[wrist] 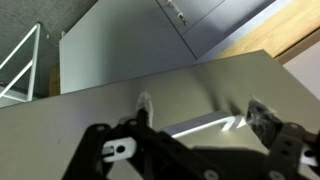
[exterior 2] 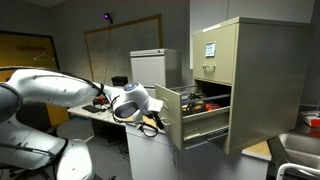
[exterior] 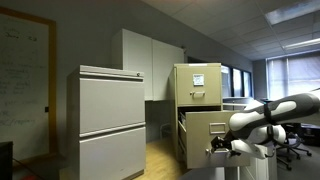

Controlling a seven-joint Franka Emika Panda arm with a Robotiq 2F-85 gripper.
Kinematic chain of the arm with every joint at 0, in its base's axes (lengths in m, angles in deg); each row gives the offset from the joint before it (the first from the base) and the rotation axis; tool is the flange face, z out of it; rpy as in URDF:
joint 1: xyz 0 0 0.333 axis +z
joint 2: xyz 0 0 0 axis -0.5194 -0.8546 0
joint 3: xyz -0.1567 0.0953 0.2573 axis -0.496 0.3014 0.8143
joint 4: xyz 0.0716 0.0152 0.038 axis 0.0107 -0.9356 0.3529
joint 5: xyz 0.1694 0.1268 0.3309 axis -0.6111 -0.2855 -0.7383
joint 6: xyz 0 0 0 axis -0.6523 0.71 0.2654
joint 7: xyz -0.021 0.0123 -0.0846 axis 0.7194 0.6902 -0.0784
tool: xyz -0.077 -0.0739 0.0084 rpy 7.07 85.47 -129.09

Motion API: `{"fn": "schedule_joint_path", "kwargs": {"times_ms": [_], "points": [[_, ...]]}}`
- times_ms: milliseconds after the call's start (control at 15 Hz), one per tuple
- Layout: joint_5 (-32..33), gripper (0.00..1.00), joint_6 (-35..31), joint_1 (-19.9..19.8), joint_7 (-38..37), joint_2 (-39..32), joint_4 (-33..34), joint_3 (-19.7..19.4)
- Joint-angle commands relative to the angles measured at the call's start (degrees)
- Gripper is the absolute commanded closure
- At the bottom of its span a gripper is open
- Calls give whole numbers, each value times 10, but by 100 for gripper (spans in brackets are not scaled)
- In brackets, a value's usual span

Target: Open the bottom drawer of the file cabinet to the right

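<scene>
The tan file cabinet (exterior: 200,85) with a paper sheet on its top drawer shows in both exterior views (exterior 2: 265,80). Its bottom drawer (exterior: 200,135) stands pulled out, with items visible inside (exterior 2: 205,125). My gripper (exterior: 222,148) is at the drawer's front (exterior 2: 150,122). In the wrist view the beige drawer front (wrist: 100,110) fills the lower part of the frame. The shiny handle (wrist: 205,125) lies between my spread fingers (wrist: 203,112). The fingers are wide apart and do not clamp it.
A wider grey two-drawer cabinet (exterior: 112,120) stands beside the tan one. Office chairs (exterior: 295,140) are behind my arm. A white cabinet (exterior 2: 150,65) and a cluttered desk (exterior 2: 95,112) lie behind the gripper. A whiteboard (exterior: 25,70) hangs on the wall.
</scene>
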Motion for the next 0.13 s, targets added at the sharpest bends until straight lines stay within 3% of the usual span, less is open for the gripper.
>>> {"fn": "schedule_joint_path", "kwargs": {"times_ms": [0, 67], "points": [[5, 0, 107, -2, 2, 58, 3, 20], [5, 0, 133, -2, 3, 67, 5, 25]]}}
